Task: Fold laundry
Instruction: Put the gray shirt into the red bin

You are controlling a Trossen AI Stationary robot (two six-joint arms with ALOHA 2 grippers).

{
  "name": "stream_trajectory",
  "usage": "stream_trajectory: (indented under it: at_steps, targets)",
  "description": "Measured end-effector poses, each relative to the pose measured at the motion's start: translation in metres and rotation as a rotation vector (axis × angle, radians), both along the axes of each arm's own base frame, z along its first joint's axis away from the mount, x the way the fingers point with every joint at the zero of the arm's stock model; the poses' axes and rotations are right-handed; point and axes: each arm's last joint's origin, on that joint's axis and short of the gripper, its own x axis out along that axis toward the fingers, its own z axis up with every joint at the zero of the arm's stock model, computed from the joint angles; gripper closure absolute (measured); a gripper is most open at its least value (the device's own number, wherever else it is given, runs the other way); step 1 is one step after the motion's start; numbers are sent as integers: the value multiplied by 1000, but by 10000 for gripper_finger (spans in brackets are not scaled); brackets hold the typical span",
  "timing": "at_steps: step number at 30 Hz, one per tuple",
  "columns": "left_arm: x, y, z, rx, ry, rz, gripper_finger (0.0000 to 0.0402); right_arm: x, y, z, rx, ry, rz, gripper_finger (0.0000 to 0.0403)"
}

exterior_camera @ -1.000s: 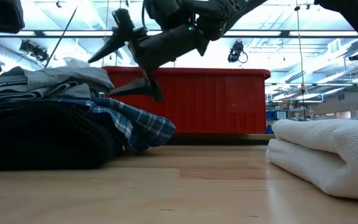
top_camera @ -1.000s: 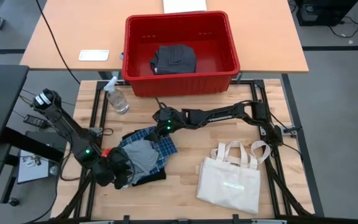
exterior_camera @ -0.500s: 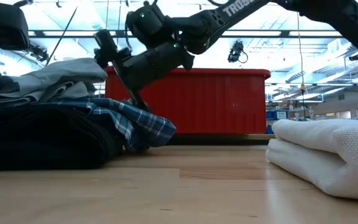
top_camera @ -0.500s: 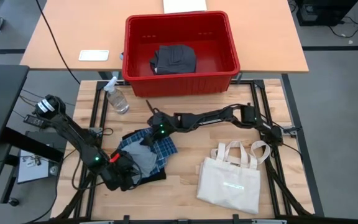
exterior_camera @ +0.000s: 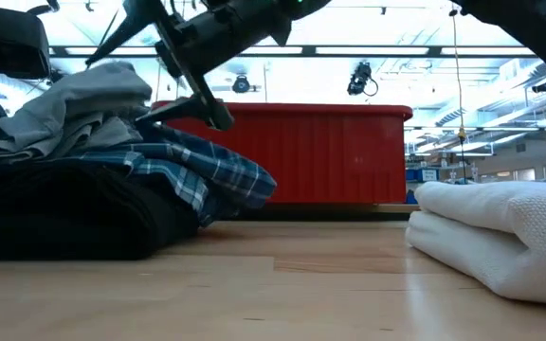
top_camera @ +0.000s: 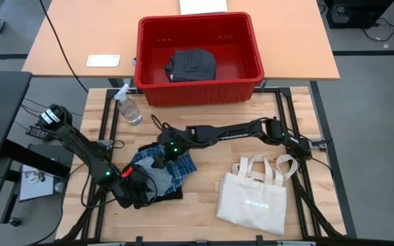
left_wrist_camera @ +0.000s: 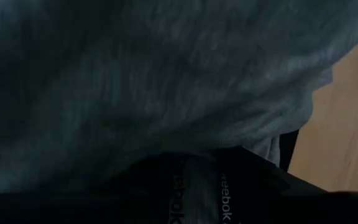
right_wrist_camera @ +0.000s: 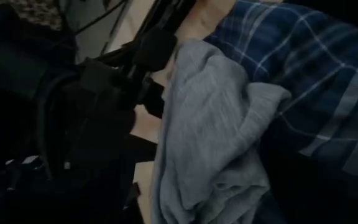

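Observation:
The laundry pile (top_camera: pixel 161 172) lies at the table's near left. A light grey garment (exterior_camera: pixel 83 104) is on top, with a blue-and-white plaid one (exterior_camera: pixel 207 175) under it and a black one (exterior_camera: pixel 55 213) at the bottom. A dark grey garment (top_camera: pixel 191 65) lies in the red bin (top_camera: pixel 252 41). My left gripper (top_camera: pixel 134 191) is buried in the pile's near-left edge, and its wrist view shows the grey garment (left_wrist_camera: pixel 166 81), black cloth (left_wrist_camera: pixel 229 186) and some bare wood. My right gripper (exterior_camera: pixel 131 76) stands open over the pile's far side. One finger is above the grey garment's raised fold and the other is below it. My right gripper reaches in from the table's right side, slanting down. Its lower finger (exterior_camera: pixel 183 116) lies where the grey garment meets the plaid one. I cannot tell whether it touches the cloth. The upper finger (exterior_camera: pixel 121 24) stands clear above the grey fold.
A cream tote bag (top_camera: pixel 255 195) lies flat at the near right. A spray bottle (top_camera: pixel 127 106) stands at the table's far left, in front of the red bin. Bare wood (top_camera: pixel 204 198) shows between the pile and the bag.
My right gripper has moved toward the table's left and near edges, from the pile's far edge to over the pile, and has stayed open. My left gripper has sunk a little into the pile's near-left edge. The grey garment's top now stands bunched higher.

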Motion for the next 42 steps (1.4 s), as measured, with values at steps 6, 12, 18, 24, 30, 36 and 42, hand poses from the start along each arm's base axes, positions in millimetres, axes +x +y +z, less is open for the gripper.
stream_trajectory:
  at_steps: [6,12,18,24,30,36,42]
  targets:
    - [0,0,0,0,1,0,258,0,2,-2,102,38,-18,57]
    - [0,0,0,-4,0,1,258,1,6,6,179,12,0,57]
    - [0,0,0,-8,-3,0,258,0,8,10,241,22,14,57]
    - [2,-2,1,-25,-18,5,258,-11,1,37,186,-12,-31,57]
    - [2,-2,1,-28,-18,10,258,-24,-24,45,146,57,-52,57]
    - [1,-2,1,-26,-17,8,258,-25,-3,47,187,64,9,57]
    - [1,-2,1,-25,-17,6,258,-24,7,45,103,59,-122,58]
